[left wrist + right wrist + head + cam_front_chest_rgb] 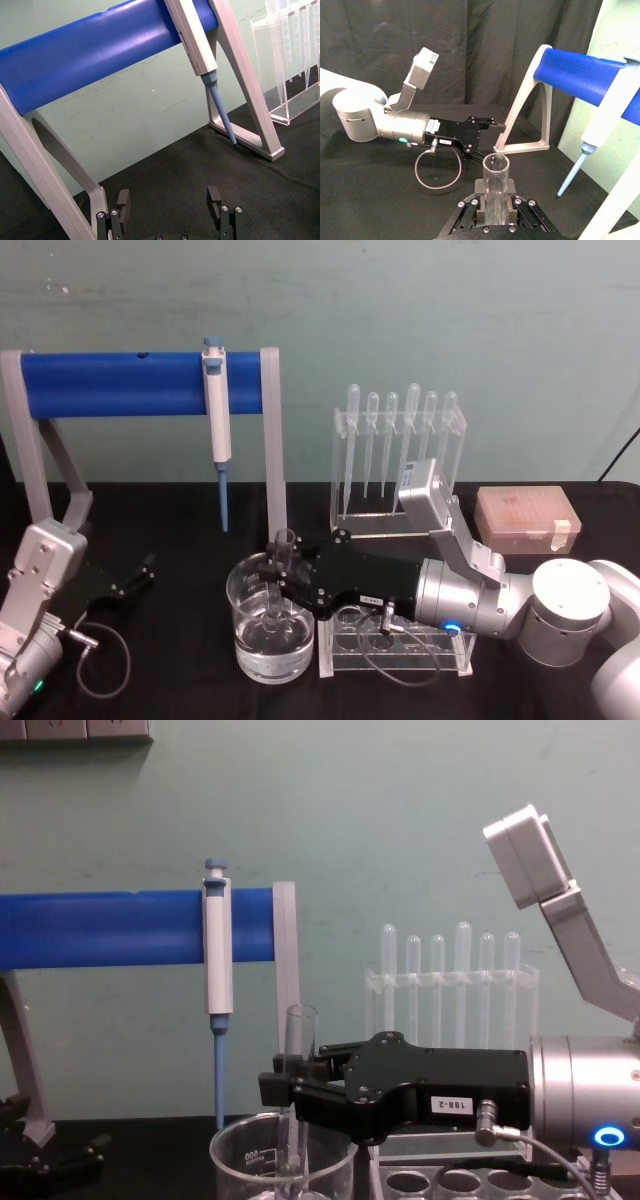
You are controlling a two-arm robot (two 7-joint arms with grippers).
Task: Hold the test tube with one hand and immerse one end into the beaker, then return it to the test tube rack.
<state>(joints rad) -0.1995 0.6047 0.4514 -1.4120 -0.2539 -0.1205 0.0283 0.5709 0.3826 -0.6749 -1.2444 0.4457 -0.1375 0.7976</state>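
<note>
Right gripper (283,578) clamped on test tube (300,1032), poised over beaker (262,660); left gripper (138,576) parked well to its left, jaws apart. Just under our wrist: rack (400,655). Directly below jaws: beaker, part filled. Upright test tube, lower end seemingly in water. We judge: keep vertical, lift straight clear of rim before swinging rackward.

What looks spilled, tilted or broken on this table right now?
Nothing stands out. The right gripper holds the test tube upright with its lower end in the beaker, no liquid shows on the black cloth, and the left gripper sits open at the left.
</note>
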